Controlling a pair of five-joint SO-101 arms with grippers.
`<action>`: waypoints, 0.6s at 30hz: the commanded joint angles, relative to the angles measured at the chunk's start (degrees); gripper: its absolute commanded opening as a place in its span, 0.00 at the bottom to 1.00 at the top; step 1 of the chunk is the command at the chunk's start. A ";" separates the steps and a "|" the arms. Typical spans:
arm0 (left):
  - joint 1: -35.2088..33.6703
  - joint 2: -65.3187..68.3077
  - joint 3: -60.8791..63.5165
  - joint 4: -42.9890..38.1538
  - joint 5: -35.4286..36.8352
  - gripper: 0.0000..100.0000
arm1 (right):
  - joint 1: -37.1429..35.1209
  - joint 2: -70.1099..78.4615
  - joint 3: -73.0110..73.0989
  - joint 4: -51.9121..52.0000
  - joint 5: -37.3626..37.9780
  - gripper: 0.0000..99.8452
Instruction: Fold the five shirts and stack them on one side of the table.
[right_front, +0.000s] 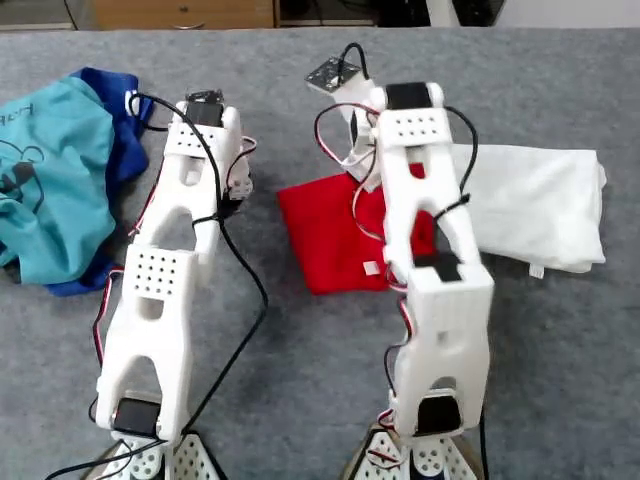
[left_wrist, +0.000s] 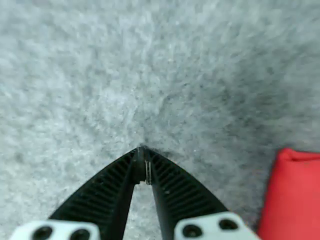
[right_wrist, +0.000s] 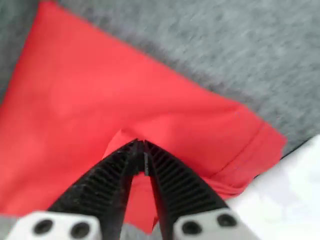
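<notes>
Left tool (left_wrist: 142, 155): pressed together, empty, over bare desk (left_wrist: 150, 65).
Right tool (right_wrist: 140, 147): pinching red shirt (right_wrist: 100, 90) mid-desk.
Advice: I would lift slowly, holding the pinch clear of white shirt (right_front: 540, 200).

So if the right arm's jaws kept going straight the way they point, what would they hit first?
The red shirt. The shut jaws point right at it, with their tips at a small raised fold. Whether they already touch the cloth is hard to tell.
</notes>
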 joint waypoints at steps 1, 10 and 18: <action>1.85 -5.76 0.35 -0.09 -1.93 0.02 | -1.01 2.95 -10.77 7.12 2.37 0.00; 5.36 -6.64 2.99 0.62 -6.07 0.02 | -2.42 7.25 -11.91 7.12 2.81 0.00; 3.08 -9.80 5.01 -0.18 -7.65 0.02 | -4.79 11.65 -12.53 6.15 2.81 0.00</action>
